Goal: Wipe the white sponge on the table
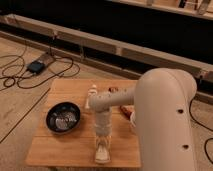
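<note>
The table (55,150) is small and square with a light-brown plank top. My arm reaches in from the right and bends down over the table's front middle. My gripper (102,149) points down at a slant near the front edge and is shut on the white sponge (102,157). The sponge is an off-white block pressed against the wood right under the gripper. Its upper part is hidden by the gripper.
A black bowl (63,117) sits on the left of the table. A small narrow white object (92,95) stands behind the gripper near the table's middle. A reddish-brown item (126,110) lies by the arm at the right. Cables and a black box (36,66) lie on the floor at the left.
</note>
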